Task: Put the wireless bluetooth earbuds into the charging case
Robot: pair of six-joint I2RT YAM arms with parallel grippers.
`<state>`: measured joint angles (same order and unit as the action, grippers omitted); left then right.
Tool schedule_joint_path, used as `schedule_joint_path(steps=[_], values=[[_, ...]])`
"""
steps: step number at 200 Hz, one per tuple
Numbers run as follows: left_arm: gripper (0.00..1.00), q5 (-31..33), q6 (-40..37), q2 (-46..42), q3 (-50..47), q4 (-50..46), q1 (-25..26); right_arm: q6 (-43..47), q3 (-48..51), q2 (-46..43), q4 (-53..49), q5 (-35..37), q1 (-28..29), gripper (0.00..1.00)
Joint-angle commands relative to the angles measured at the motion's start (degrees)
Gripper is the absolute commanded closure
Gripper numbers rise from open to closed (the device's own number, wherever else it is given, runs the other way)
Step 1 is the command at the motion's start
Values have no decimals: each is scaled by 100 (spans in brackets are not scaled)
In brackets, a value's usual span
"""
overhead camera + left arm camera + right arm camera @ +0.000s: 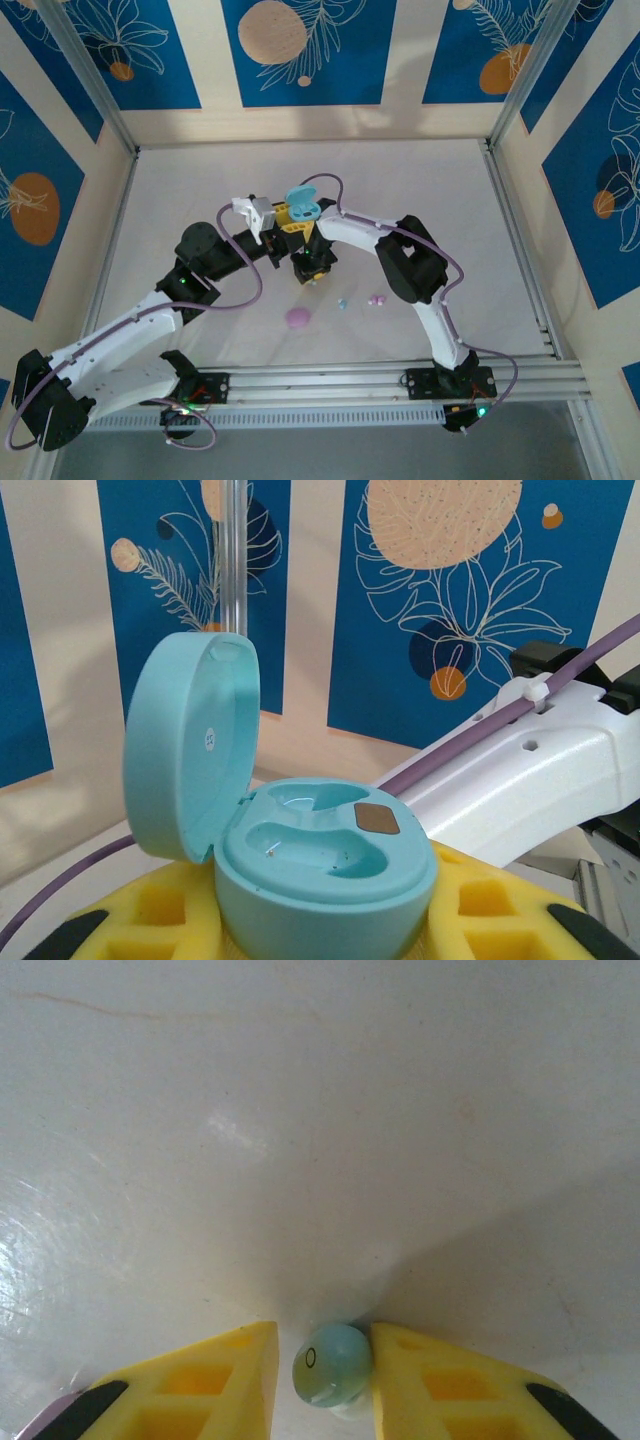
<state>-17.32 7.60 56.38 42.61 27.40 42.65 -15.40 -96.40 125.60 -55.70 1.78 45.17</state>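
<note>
Teal earbud (333, 1365) between right tool's open fingers, open table (300, 1110) ahead; left tool (320, 935) clamps lid-up case (330, 865).

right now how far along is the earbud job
Done: the left tool holds the teal charging case, lid open, both wells empty. In hand: the right tool has its fingers either side of a teal earbud on the table; a firm grip isn't clear. Left: seating it, then the other teal earbud; pink earbuds and a pink case also lie loose.
</note>
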Motion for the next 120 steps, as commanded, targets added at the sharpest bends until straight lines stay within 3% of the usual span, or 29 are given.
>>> schedule_joint_path(steps=[1,65,89,120], values=[[74,-18,90,-88,-42,251,35,-109,-83,165,-139,11,60,72],[74,5,84,-92,-33,235,32,-183,79,-114,5,-361,-83,78],[74,61,80,-100,-42,223,35,-252,436,-693,304,-922,-348,79],[74,109,57,-91,-29,229,36,-448,1189,-1809,921,-2299,-991,79]])
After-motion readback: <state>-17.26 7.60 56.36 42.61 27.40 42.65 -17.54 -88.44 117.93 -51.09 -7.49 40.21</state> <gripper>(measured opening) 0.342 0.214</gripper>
